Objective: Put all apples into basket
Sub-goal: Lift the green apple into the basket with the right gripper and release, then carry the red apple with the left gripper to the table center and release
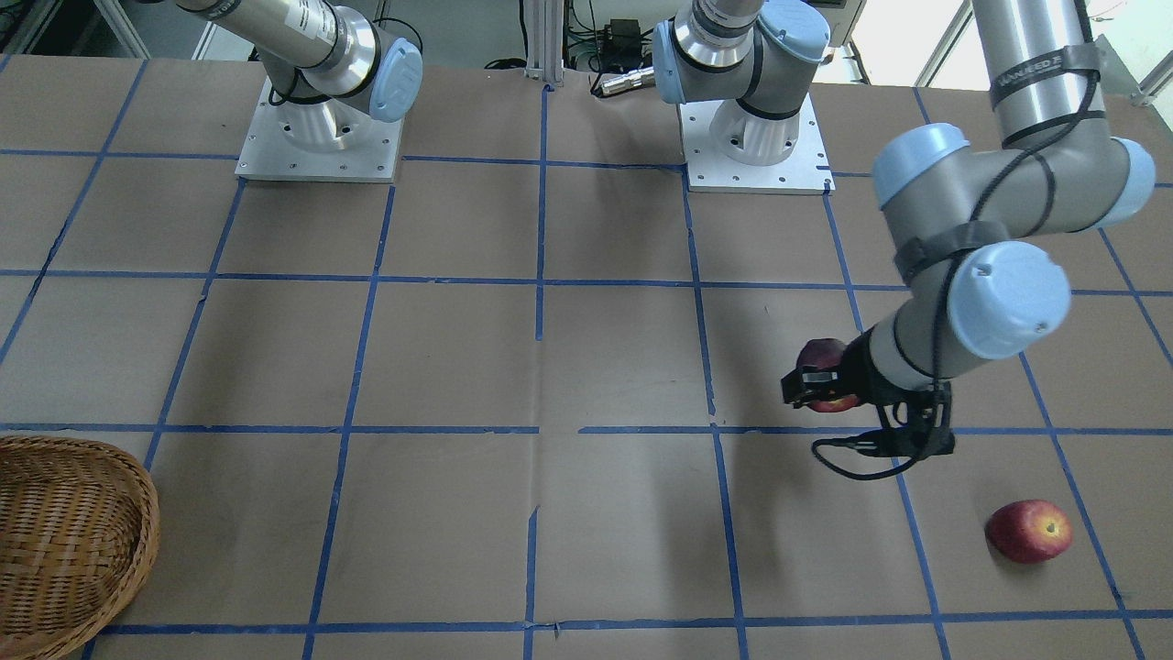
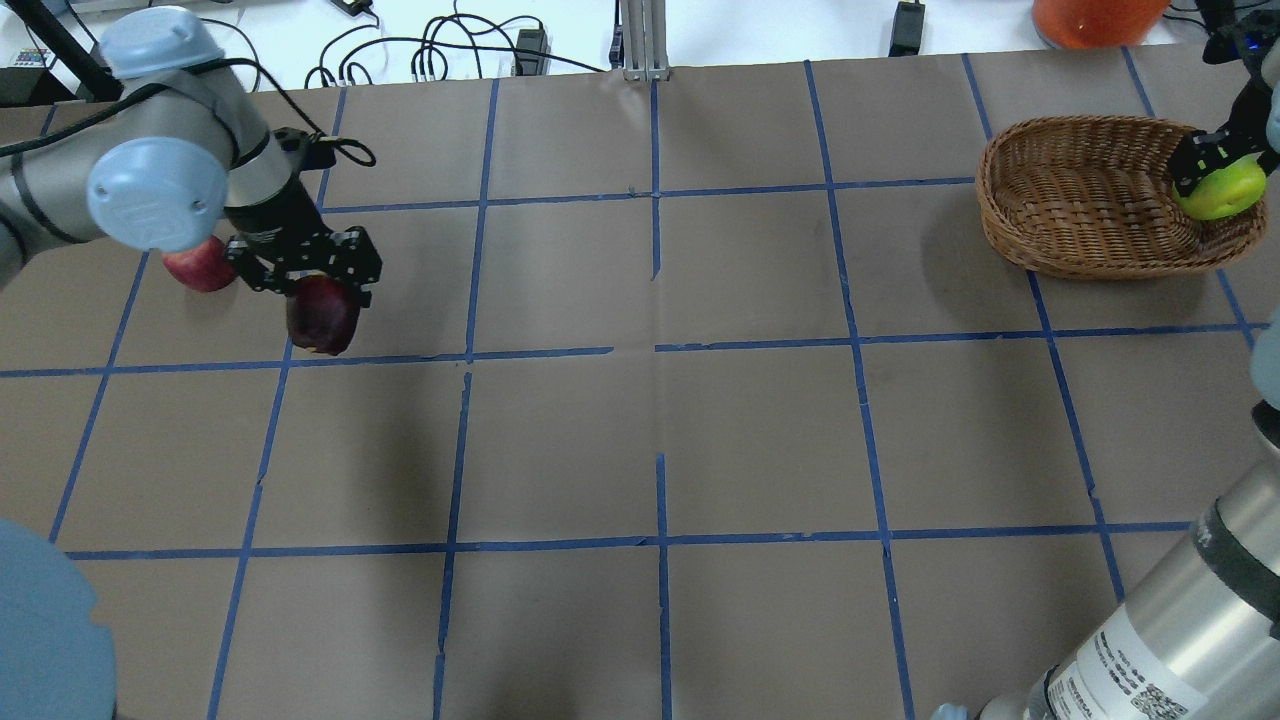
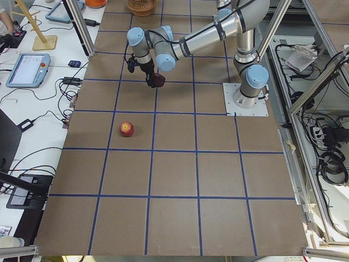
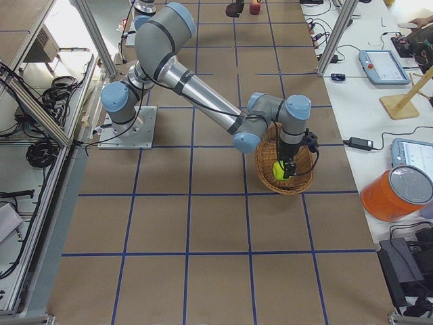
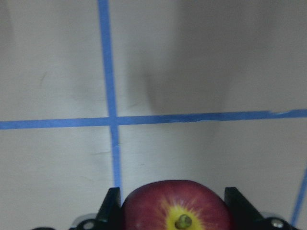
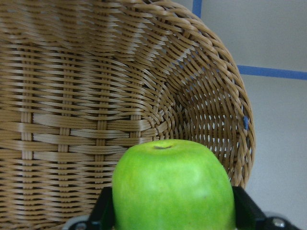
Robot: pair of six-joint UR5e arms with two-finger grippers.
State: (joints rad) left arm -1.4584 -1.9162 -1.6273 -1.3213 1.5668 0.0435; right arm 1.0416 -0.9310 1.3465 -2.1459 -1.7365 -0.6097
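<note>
My left gripper (image 2: 320, 292) is shut on the dark red apple (image 2: 323, 322) and holds it above the table; the left wrist view shows that apple (image 5: 175, 208) between the fingers, with a yellow patch at its stem. The lighter red apple (image 2: 198, 266) lies on the table to the left of the left gripper, also seen in the front view (image 1: 1028, 530). My right gripper (image 2: 1213, 172) is shut on the green apple (image 2: 1220, 190) over the right end of the wicker basket (image 2: 1080, 255). The right wrist view shows the green apple (image 6: 172, 187) over the basket's inside (image 6: 96, 96).
The table is brown paper with a grid of blue tape lines (image 2: 655, 350). Both arm bases (image 1: 321, 137) stand at the robot's edge. An orange container (image 2: 1095, 18) and cables sit beyond the table's far edge.
</note>
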